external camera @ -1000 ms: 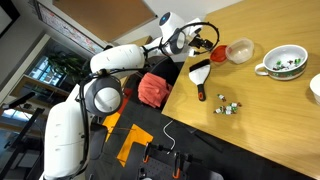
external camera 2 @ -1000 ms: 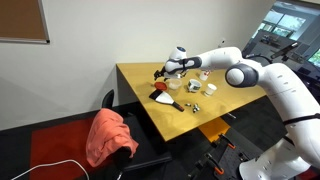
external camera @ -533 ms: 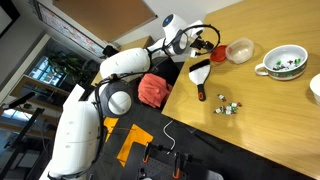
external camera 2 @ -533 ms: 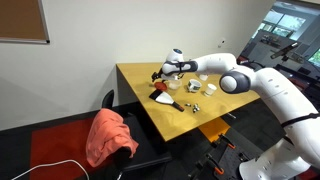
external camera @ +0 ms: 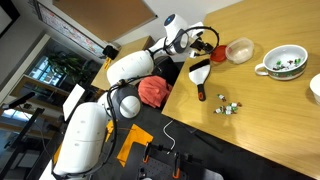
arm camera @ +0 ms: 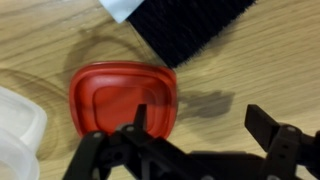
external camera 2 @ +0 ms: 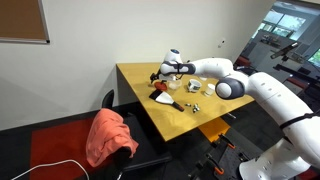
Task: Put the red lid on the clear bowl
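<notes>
The arm [external camera: 130,68] reaches low over the desk [arm camera: 250,70]. Its end effector [arm camera: 200,128] is open, with one finger over the edge of the lid [arm camera: 124,98], which lies flat just beside the bowl [arm camera: 15,135]. The elbow has folded nearer the desk; the end effector has sunk a little.

Lid [arm camera: 122,98] on table [arm camera: 270,60], between bowl [arm camera: 18,130] and brush [arm camera: 190,25].

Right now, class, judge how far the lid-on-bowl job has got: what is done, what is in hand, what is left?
Done: the approach only; the open gripper hangs over the red lid. In hand: nothing; the lid lies flat on the table, not gripped. Left: grip it, lift it and set it on the clear bowl nearby, which is uncovered.
</notes>
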